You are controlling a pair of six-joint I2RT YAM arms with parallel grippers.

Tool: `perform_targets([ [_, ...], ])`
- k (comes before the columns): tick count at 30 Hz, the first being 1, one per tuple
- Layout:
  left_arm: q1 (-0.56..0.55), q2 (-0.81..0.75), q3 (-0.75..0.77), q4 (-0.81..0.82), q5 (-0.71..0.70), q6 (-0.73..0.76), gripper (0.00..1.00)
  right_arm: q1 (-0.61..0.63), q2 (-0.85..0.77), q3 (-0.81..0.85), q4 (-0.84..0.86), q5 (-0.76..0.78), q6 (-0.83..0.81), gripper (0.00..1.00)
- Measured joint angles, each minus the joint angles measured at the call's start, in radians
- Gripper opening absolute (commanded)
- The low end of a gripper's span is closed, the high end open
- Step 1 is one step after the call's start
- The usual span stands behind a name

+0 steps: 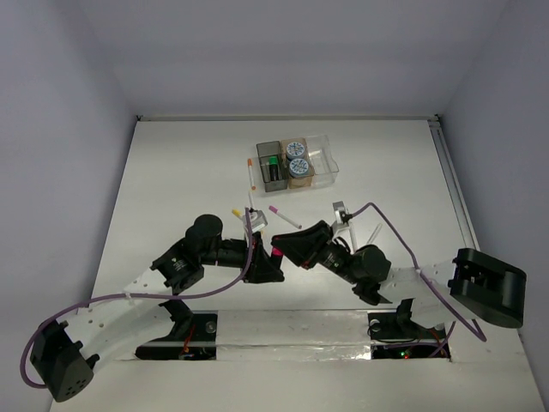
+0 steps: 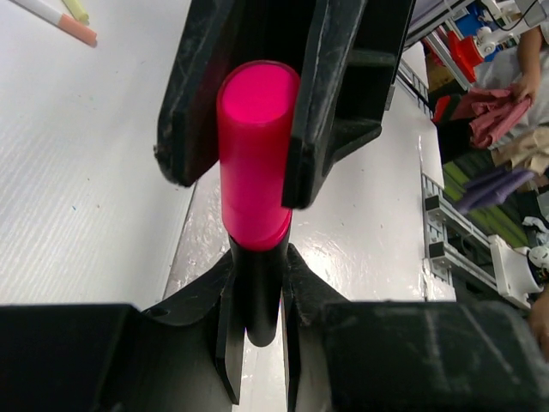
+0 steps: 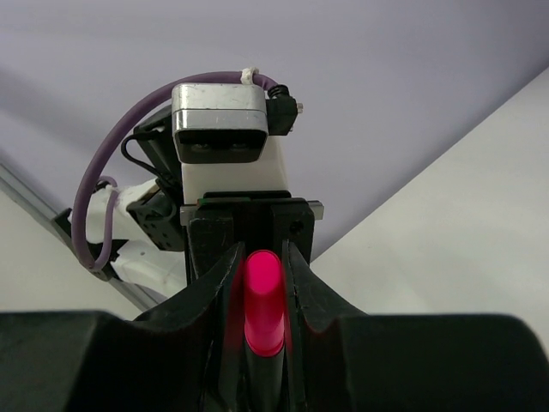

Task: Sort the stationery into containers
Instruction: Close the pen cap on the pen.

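The magenta-capped marker [image 2: 255, 163] hangs above the worktop [image 2: 77, 197] between both hands — left hand [image 2: 257, 296] pinching its black barrel, right hand [image 3: 262, 283] clamped on the cap. Keep them in line; release one only once the other grips firmly.

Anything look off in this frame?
Yes: one pink-capped marker is clamped from both ends at once. The left gripper is on its black barrel and the right gripper is on the cap.
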Motion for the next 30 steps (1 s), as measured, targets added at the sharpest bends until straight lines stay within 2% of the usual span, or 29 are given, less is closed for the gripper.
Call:
perform_targets([
  [9,0.017,0.007,0.0,-0.051,0.029,0.009,0.0,0.044,0.024,-0.02,-0.002,0.063,0.038,0.0],
  [18,0.06,-0.001,0.018,-0.124,0.068,0.019,0.0,0.114,0.015,-0.027,-0.052,0.198,0.087,0.0],
  [25,0.072,0.019,0.042,-0.146,0.079,-0.006,0.0,0.148,0.065,0.027,-0.071,0.25,0.078,0.0],
  [30,0.072,0.019,0.043,-0.126,0.08,-0.021,0.0,0.163,0.01,0.023,-0.133,0.288,0.077,0.0],
])
